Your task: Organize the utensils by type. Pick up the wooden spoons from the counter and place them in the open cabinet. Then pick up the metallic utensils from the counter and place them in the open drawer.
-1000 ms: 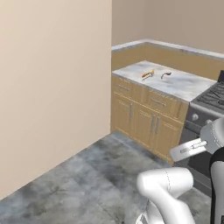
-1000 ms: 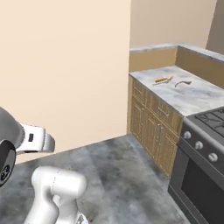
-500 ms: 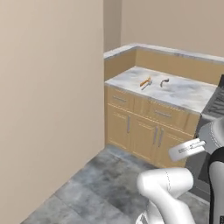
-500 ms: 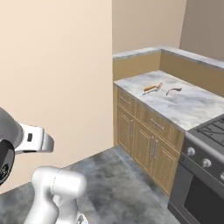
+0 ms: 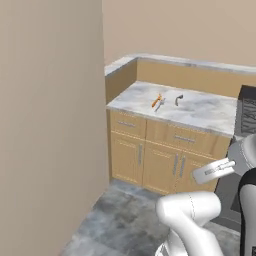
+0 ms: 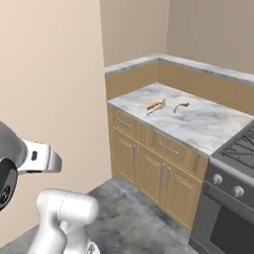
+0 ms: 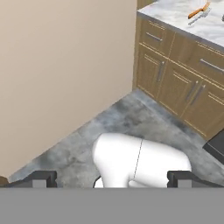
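Observation:
On the marbled counter (image 5: pixel 200 112) (image 6: pixel 198 124) lie a brown wooden spoon (image 5: pixel 156 100) (image 6: pixel 155 104) and, right beside it, a slim silver metallic utensil (image 5: pixel 161 104) (image 6: pixel 153 110). A short curved spoon (image 5: pixel 178 99) (image 6: pixel 181 106) rests a little to their right; its colour is hard to tell from here. The hand view catches the wooden spoon (image 7: pixel 197 10) and the silver utensil (image 7: pixel 199 17) at its top right. My gripper (image 7: pixel 113 179) is open and empty, high over the floor and far from the counter. The open cabinet and open drawer are out of view.
A tall beige wall (image 5: pixel 50 125) fills the left. A dark stove (image 5: pixel 247 107) (image 6: pixel 233 158) adjoins the counter's right end. Shut drawers and cabinet doors (image 5: pixel 150 150) with silver bar handles sit below the counter. Grey stone floor (image 6: pixel 139 218) lies between me and the cabinets.
The whole picture has shifted: the base has moved, so the counter now looks nearer and more central. The utensils lie where they were on it. The gripper stays open.

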Robot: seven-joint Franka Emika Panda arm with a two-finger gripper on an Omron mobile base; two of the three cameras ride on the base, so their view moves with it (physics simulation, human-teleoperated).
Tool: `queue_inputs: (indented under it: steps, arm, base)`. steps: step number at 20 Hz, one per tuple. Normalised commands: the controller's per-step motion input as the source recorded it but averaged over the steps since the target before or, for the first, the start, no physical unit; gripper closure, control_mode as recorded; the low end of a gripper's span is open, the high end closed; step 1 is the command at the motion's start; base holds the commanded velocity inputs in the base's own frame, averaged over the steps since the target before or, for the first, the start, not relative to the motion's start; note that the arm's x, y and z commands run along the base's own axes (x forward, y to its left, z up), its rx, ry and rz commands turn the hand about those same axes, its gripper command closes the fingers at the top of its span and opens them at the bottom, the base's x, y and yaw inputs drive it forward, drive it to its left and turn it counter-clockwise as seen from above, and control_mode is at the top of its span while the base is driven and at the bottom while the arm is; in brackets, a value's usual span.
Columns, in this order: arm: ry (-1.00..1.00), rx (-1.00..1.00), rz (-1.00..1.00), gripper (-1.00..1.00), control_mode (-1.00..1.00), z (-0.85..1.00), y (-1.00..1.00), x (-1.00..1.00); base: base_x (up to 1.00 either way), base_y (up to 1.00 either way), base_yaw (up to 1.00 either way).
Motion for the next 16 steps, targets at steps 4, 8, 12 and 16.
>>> queue_inputs:
  steps: [4,8,12,16]
  arm:
    - [0.00,0.00,0.00,-1.00,1.00,0.00,0.00,0.00]
    - [0.00,0.00,0.00,-1.00,1.00,0.00,0.00,0.00]
    - [0.00,0.00,0.00,-1.00,1.00,0.00,0.00,0.00]
    - [0.00,0.00,0.00,-1.00,1.00,0.00,0.00,0.00]
  base:
    - [0.77,0.35,-0.39]
    - [0.83,0.26,-0.39]
    - [0.78,0.25,-0.41]
    - [0.67,0.27,-0.40]
